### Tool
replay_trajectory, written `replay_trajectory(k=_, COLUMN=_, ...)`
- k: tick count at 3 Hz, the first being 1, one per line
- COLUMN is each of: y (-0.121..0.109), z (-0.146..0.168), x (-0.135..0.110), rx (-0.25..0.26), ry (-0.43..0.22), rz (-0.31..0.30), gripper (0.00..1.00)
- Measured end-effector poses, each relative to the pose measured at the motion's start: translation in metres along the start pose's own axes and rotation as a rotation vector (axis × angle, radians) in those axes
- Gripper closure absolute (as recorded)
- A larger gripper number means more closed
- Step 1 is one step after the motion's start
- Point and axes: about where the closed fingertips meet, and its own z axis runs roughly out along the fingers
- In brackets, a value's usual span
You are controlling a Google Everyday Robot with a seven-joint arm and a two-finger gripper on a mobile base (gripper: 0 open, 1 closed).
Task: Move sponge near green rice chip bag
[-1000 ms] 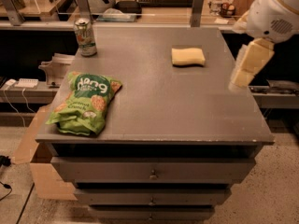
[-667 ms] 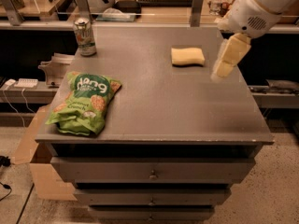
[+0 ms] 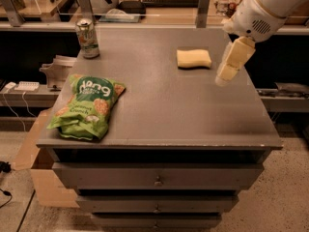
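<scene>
The sponge (image 3: 193, 59) is a pale yellow rounded block lying flat on the grey cabinet top (image 3: 164, 110), toward the back right. The green rice chip bag (image 3: 87, 107) lies near the front left corner. My gripper (image 3: 223, 77) hangs from the white arm at the upper right, pointing down, just right of the sponge and a little nearer the front. It holds nothing and does not touch the sponge.
A green-and-silver drink can (image 3: 87, 38) stands upright at the back left. A shelf with clutter (image 3: 145, 4) runs behind the cabinet. Drawers (image 3: 157, 180) face the front. A cardboard box (image 3: 41, 178) sits on the floor at left.
My gripper has swung left and toward the back, from near the right edge to just beside the sponge. The sponge, the bag and the can have not moved.
</scene>
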Motion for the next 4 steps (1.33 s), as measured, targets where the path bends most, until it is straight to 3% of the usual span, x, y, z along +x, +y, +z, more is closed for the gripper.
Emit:
replay_trajectory(k=2, y=-0.048, z=0.048, x=-0.02, rx=0.032, ry=-0.172, rz=0.129, gripper=0.0)
replay_trajectory(k=3, y=-0.072, z=0.08, x=-0.032, rx=0.039, ry=-0.223, rz=0.171, gripper=0.0)
replay_trajectory(k=4, y=-0.091, z=0.11, x=-0.032, rx=0.066, ry=-0.225, rz=0.221, gripper=0.0)
